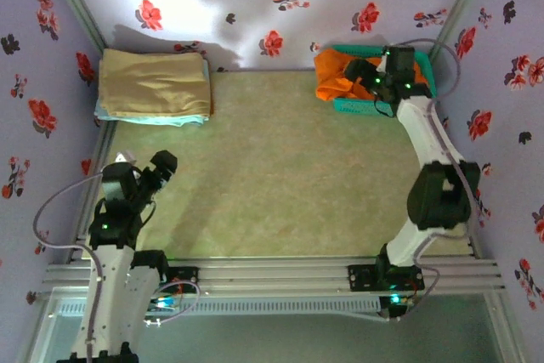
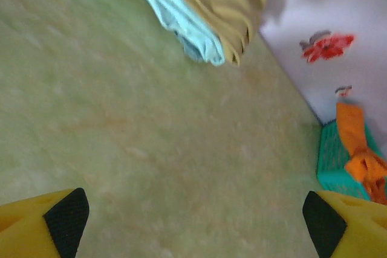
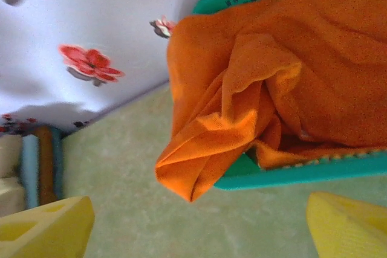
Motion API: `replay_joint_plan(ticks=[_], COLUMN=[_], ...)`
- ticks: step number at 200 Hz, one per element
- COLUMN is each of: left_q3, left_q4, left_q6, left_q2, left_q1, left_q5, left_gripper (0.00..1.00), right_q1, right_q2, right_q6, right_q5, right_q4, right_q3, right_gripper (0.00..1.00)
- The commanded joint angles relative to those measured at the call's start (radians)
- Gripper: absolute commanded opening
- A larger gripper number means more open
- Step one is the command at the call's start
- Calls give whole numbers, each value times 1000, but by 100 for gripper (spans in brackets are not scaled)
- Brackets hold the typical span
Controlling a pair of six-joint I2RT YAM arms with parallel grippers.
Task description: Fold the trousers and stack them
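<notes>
My two left fingers (image 2: 66,219) stand spread wide and grip nothing, above bare tabletop (image 2: 151,137), well apart from the green basket (image 2: 338,167). My two right fingers (image 3: 45,231) are also spread and empty, near that basket's rim.

Count:
- One basket.
- One pair of orange trousers (image 3: 290,70), bunched inside the basket with one fold hanging over its rim.
- At least four folded cloths, one tan cloth (image 1: 157,82) lying on light blue, brown and darker blue ones, stacked well apart from the basket.
</notes>
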Motion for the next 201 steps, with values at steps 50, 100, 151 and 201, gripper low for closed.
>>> replay_joint_plan(ticks=[50, 100, 151, 201], left_q3=[62, 79, 101, 75], left_q4=[-100, -138, -150, -90], left_q6=[21, 22, 38, 6], left_q2=[-30, -61, -54, -42], left_q1=[-3, -3, -3, -5], left_q5=[116, 114, 115, 161], left_gripper=[94, 93, 92, 89], right_q1=[42, 49, 56, 129], right_q2=[453, 565, 516, 212], right_q6=[-41, 11, 17, -26], right_q5=[21, 47, -9, 142], right_q4=[-208, -229, -250, -89], right_q3=[409, 527, 601, 480], right_gripper=[83, 37, 0, 0])
